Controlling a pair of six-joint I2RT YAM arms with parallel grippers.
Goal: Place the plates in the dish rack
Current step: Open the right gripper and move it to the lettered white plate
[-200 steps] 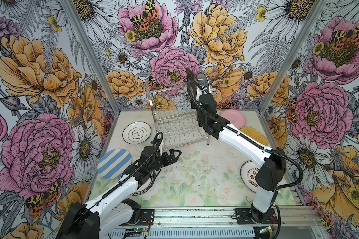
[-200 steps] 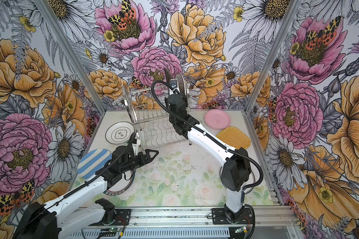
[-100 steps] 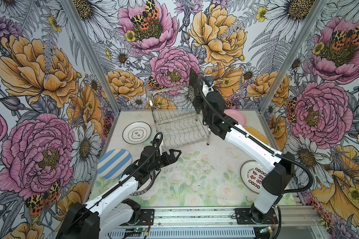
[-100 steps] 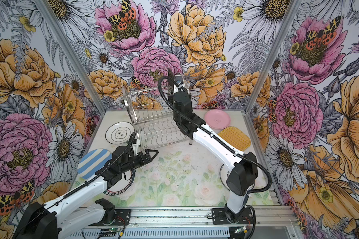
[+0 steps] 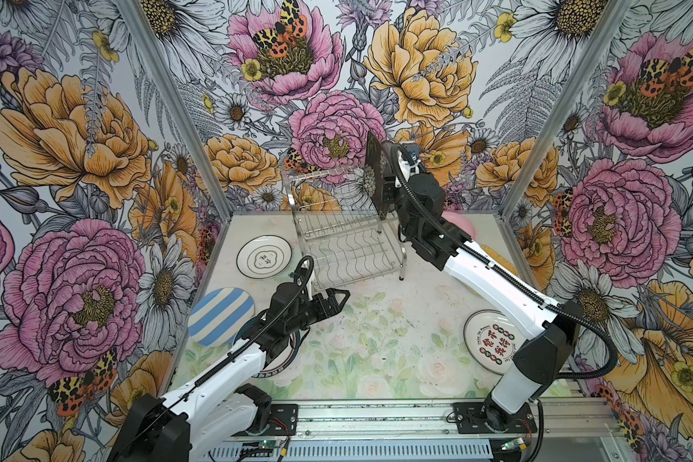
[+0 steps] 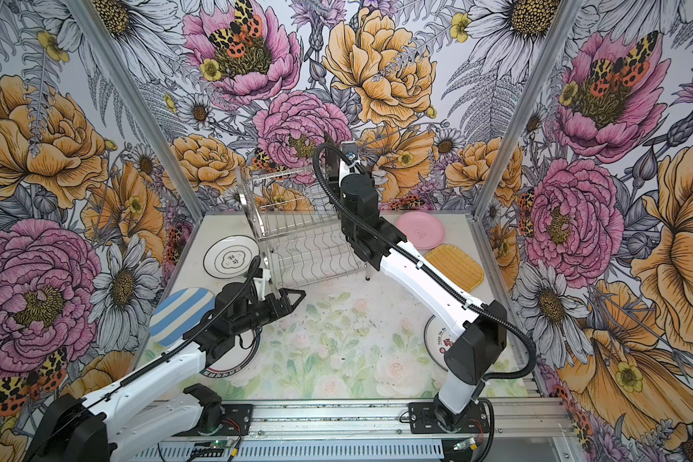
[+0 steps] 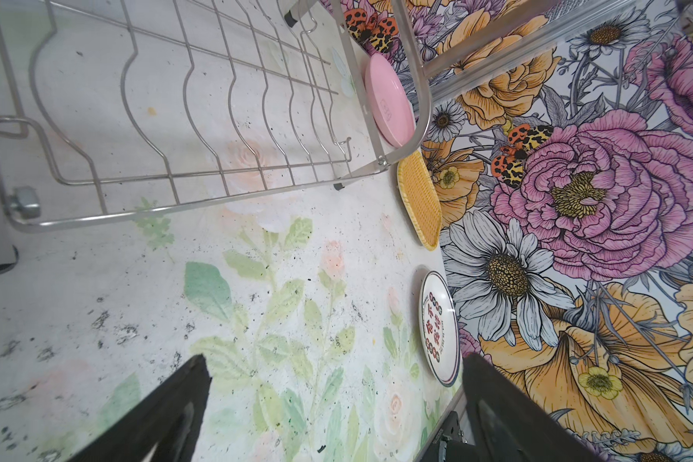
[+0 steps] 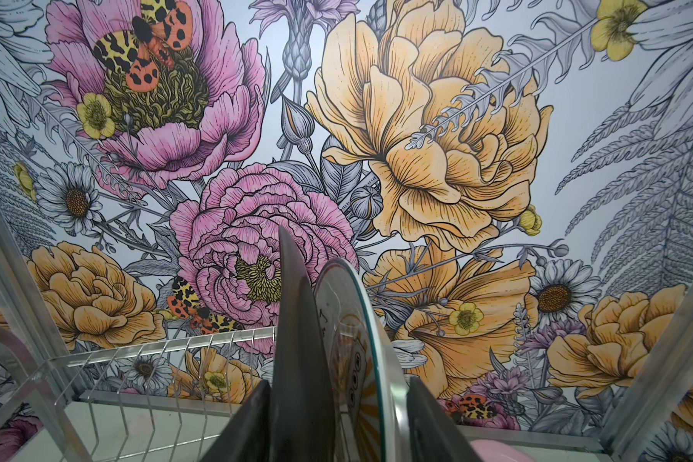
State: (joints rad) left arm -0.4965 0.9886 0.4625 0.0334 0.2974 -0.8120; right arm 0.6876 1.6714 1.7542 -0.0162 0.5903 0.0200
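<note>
The steel dish rack (image 5: 349, 240) stands at the back of the table. At the right end of its upper tier a black square plate (image 5: 373, 168) stands on edge beside a white round plate (image 8: 349, 320). My right gripper (image 8: 339, 382) is open, one finger on each side of the pair; a small gap shows at the white plate's rim. Just before the rack's front edge hovers my left gripper (image 5: 335, 300), open wide and empty in the left wrist view (image 7: 335, 360).
Lying flat on the table are a white cloud-print plate (image 5: 263, 256), a blue-striped plate (image 5: 221, 316), a white plate (image 5: 277, 360) under the left arm, a red-lettered plate (image 5: 493, 344), a pink plate (image 6: 420, 228) and a yellow woven plate (image 6: 455, 266).
The right gripper's jaws have spread apart around the black plate at the rack's upper tier, and the arm shifted slightly right. The left arm has not moved.
</note>
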